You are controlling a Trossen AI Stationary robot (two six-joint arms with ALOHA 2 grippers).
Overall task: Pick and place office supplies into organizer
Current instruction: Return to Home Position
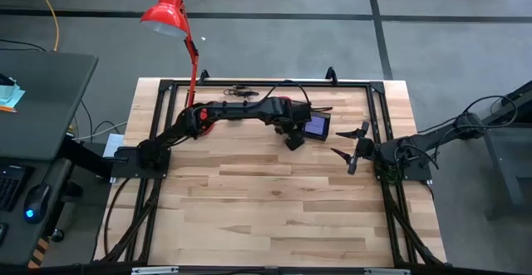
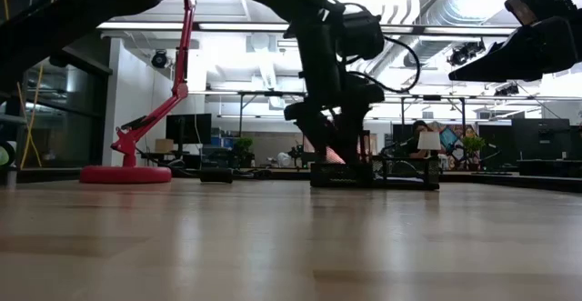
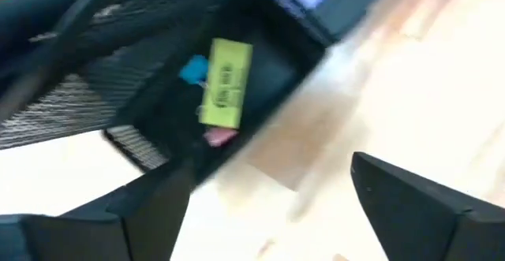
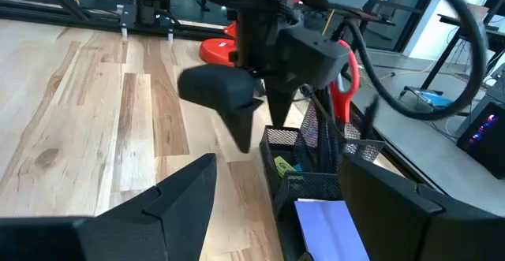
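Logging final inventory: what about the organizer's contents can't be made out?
- High view: the left gripper covers part of the organizer; smaller items too small to tell.
- Low view: its wall and the left arm hide the contents.
- Left wrist view: blur hides the print on the light green eraser.
- Right wrist view: the right gripper and bottom edge cut off the purple note pad.

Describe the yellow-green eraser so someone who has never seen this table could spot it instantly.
On the wooden table, toward the edge where the red lamp stands, find the black mesh organizer just below the open left gripper. The eraser lies flat in a low open compartment. It is the only yellow-green block there, larger than the small blue piece beside it.
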